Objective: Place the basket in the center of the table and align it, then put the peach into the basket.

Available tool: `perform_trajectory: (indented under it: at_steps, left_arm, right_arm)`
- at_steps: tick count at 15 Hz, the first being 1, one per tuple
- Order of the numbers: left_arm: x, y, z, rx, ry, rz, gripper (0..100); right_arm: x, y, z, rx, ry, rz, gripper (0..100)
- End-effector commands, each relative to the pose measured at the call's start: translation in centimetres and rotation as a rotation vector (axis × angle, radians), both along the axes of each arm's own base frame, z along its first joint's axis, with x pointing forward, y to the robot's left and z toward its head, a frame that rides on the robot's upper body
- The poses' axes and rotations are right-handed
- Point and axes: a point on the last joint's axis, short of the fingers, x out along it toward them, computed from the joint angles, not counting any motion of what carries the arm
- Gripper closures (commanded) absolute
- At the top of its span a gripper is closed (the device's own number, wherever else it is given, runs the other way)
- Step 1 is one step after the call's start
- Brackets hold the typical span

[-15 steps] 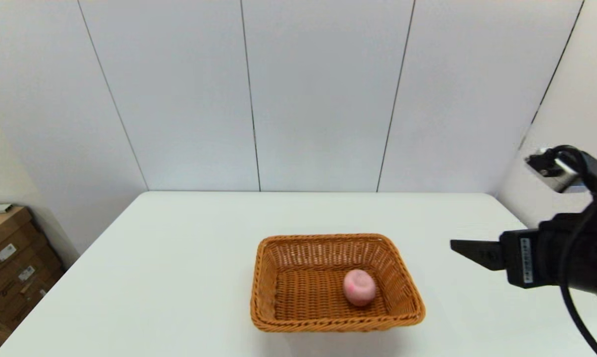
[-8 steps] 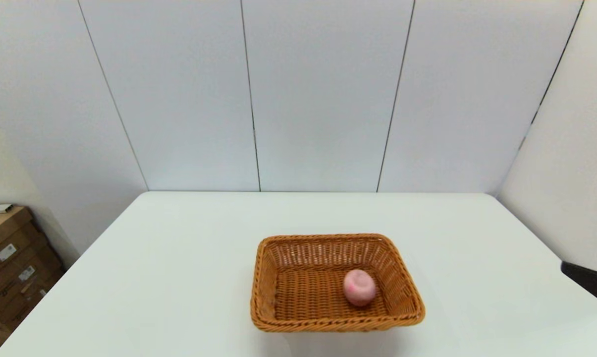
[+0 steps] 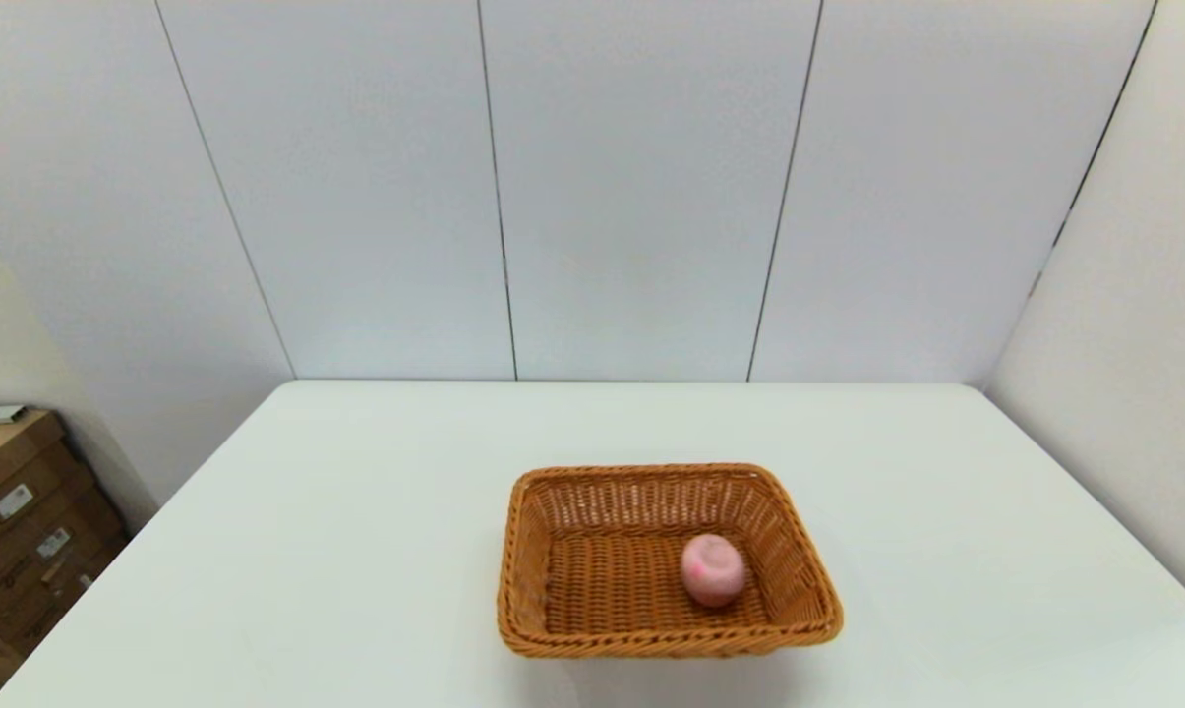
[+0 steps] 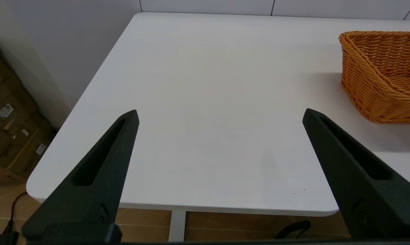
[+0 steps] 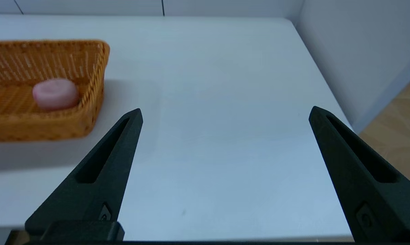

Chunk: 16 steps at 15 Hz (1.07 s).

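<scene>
The basket (image 3: 669, 560) sits on the white table (image 3: 356, 551), around the middle left to right and toward the near edge, its long sides running roughly square with the table edge, and there's the peach (image 3: 713, 569) down inside it, resting on the woven floor toward the basket's right side, close to the right wall but apart from the braided rim. From the head camera neither arm shows at all, just the table, the pale panelled wall (image 3: 631, 187) behind it and a stack of cardboard boxes (image 3: 17, 526) on the floor off to the left. Over on the left wrist camera, the left gripper (image 4: 220, 115) hangs back past the table's near edge on the left side, fingers (image 4: 99, 166) spread wide with nothing between them, bare tabletop under the gap and the basket's left wall showing well off to one side. Same story on the right wrist camera: the right gripper (image 5: 225, 114) is still moving, off the near edge on the right side, fingers (image 5: 354, 166) splayed wide and holding nothing, with the basket's right end and the pink peach both in sight, well apart from the fingertips, and a strip of tan floor (image 5: 395, 136) showing beyond the table's right edge
</scene>
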Motion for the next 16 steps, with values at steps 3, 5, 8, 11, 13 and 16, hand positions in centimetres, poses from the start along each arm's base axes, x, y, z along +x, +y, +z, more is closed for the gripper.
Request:
perform_trajectory:
  at_steps: [3, 5, 8, 11, 13, 16]
  left_arm:
    - [0.0, 0.0, 0.0, 0.0, 0.001, 0.001, 0]
    - [0.0, 0.0, 0.0, 0.0, 0.001, 0.001, 0]
    - [0.0, 0.0, 0.0, 0.0, 0.001, 0.001, 0]
    - [0.0, 0.0, 0.0, 0.0, 0.001, 0.001, 0]
    - [0.0, 0.0, 0.0, 0.0, 0.001, 0.001, 0]
    - [0.0, 0.0, 0.0, 0.0, 0.001, 0.001, 0]
  right_arm:
    - [-2.0, 0.1, -3.5, 0.0, -0.07, 0.041, 0]
    - [-2.2, 0.1, -4.0, 0.012, -0.09, 0.064, 0]
    - [-2.2, 0.1, -4.0, 0.012, -0.092, 0.071, 0]
    - [-2.2, 0.1, -4.0, 0.017, -0.091, 0.065, 0]
    - [-2.2, 0.1, -4.0, 0.012, -0.09, 0.063, 0]
    - [-2.2, 0.1, -4.0, 0.032, -0.093, 0.06, 0]
